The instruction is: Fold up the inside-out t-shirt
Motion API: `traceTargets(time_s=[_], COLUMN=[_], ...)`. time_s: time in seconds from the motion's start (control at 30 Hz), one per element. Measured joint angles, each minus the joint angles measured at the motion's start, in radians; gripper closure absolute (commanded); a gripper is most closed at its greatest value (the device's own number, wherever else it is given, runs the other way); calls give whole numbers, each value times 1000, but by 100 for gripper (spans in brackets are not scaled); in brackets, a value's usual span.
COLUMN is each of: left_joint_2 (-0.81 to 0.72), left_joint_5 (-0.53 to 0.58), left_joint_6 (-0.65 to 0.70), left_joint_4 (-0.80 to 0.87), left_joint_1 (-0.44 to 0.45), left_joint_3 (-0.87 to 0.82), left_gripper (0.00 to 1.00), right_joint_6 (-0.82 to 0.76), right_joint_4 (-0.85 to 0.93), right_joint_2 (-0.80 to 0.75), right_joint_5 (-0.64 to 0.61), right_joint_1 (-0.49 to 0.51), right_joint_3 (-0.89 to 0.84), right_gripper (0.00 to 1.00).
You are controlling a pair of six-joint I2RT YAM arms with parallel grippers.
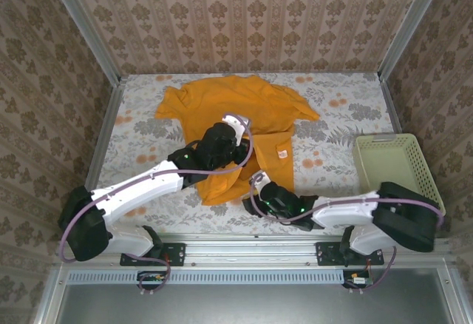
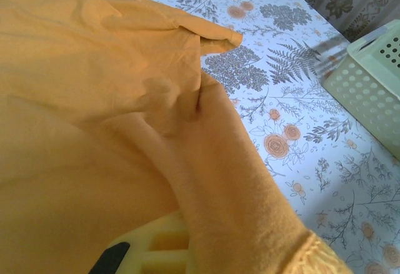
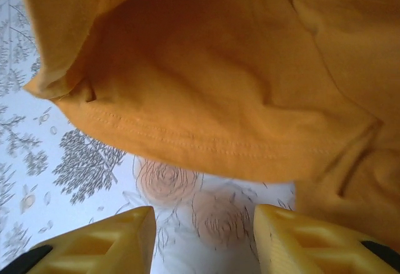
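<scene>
A: Left claw (image 1: 229, 151) closed, pinching the inside-out t-shirt (image 1: 238, 109), which is spread mid-worktop (image 1: 347, 117). Right one?
B: Right claw (image 3: 203, 229) apart, empty. Hem (image 3: 206, 144) lies just ahead, crosswise to its jaws. Right arm looks nearer that edge.

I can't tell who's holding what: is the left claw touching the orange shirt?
Touching: in the left wrist view the shirt lies draped right over the left gripper's yellow finger, no gap between.

Bright even diffuse light; faint soft shadow under t-shirt (image 3: 206, 86) hem; wrist views slightly soft; top view sharp.
</scene>
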State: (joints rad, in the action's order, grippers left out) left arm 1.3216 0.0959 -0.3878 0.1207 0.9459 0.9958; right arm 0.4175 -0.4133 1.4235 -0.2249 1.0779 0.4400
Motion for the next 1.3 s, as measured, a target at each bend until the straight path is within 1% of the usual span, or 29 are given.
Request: traceTargets(time_s=[0.13,0.27,0.43,0.63,0.87,0.97,1.07,1.13,1.3], left_joint_2=[-9,-26,-60,-76,-76,-76,-76,-76,-74], left_joint_5=[-12,-24,-34,-61,-94,-101,-103,-106,-112], left_joint_6=[0,4,4,5,5,5,5,5,4], left_joint_4=[26,53,76,103,151,181,196,206,238], left_joint_1=[-6,-12,-18,-19,-19,-19,-19,-19,-16], left_joint_3=[13,21,27,78,180,233,284,317,397], left_gripper=[100,100,100,100,100,100,100,100,100], right_joint_6=[-31,-46,-60,-89,-93,-57,-2,29,89], right_joint_4=[-122,-217,-290,-317,-319,-304,-240,-180,-17], right_joint_2=[159,249,303,367,415,437,460,473,525], right_joint_5=[-6,-16,-36,-56,-107,-129,-140,-146,-161], right_joint_1=[-8,-38,-107,-168,-208,-251,-305,-337,-388], right_joint_3=[58,101,124,185,281,327,392,447,612], right_gripper=[53,51,50,48,40,35,24,15,7])
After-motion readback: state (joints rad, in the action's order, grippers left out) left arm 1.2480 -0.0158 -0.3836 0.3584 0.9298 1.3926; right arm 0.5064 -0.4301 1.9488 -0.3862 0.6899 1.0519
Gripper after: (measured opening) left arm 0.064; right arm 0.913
